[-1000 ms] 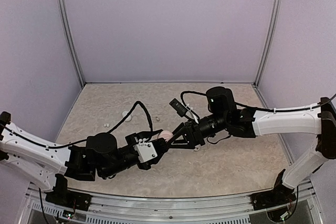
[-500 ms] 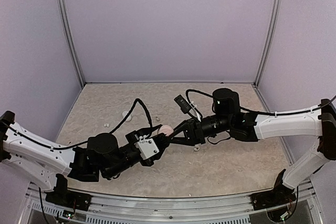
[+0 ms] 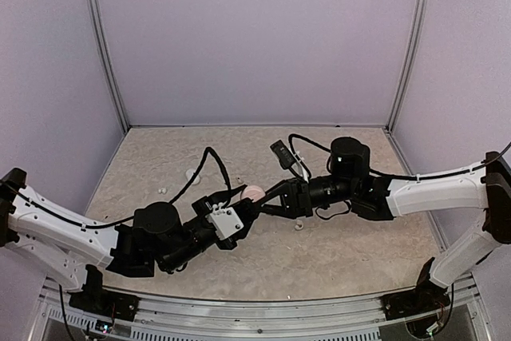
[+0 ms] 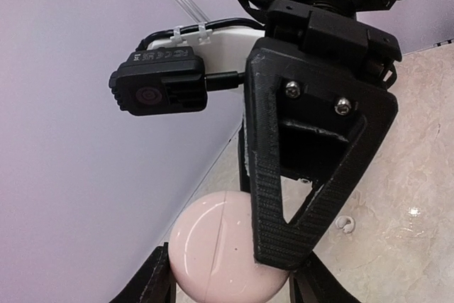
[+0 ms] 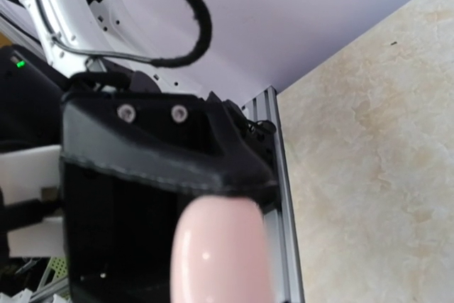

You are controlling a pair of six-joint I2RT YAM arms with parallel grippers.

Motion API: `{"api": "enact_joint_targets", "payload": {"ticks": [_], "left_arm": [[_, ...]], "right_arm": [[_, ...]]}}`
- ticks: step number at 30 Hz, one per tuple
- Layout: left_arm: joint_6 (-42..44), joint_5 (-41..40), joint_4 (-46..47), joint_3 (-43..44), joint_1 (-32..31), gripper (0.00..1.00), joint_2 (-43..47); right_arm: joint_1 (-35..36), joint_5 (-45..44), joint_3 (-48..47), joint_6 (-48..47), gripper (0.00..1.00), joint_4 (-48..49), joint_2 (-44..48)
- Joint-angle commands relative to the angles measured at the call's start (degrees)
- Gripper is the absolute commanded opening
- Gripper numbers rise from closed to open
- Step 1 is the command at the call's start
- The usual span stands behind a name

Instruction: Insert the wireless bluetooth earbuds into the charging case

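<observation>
Above the surface (image 3: 351,261), the left pincer (image 3: 244,204) is clamped on the pink charging case (image 3: 252,192), lifted probably so the lid can be worked. The right pincer (image 3: 268,197) is set against it; grip can't be told. The earbuds (image 3: 299,226) are scattered on the surface below.

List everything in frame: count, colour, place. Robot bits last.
charging case: 1, pale pink, mid-scene.
earbuds: about 4, whitish, loose on the table; too small to confirm each.
table: 1, beige mottled, underneath.
walls: 3, lilac, around the table.
arms: 2, white and black, reaching in from the near edge.
left gripper: 1, black, shut on the charging case.
right gripper: 1, black, fingertips at the case; grip unclear.
</observation>
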State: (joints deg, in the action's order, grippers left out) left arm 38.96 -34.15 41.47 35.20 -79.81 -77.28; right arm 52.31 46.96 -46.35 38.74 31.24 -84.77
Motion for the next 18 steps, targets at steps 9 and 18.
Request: {"api": "enact_joint_targets", "payload": {"ticks": [9,18], "left_arm": [[0.59,-0.21,3.6,2.41,-0.26,0.29,-1.1],[0.06,-0.58,3.45,2.53,-0.34,0.37,-1.34]], "right_arm": [[-0.71,-1.8,1.69,2.31,0.3,6.26,0.57],[-0.87,-2.05,2.21,2.45,0.2,6.83,0.83]]}}
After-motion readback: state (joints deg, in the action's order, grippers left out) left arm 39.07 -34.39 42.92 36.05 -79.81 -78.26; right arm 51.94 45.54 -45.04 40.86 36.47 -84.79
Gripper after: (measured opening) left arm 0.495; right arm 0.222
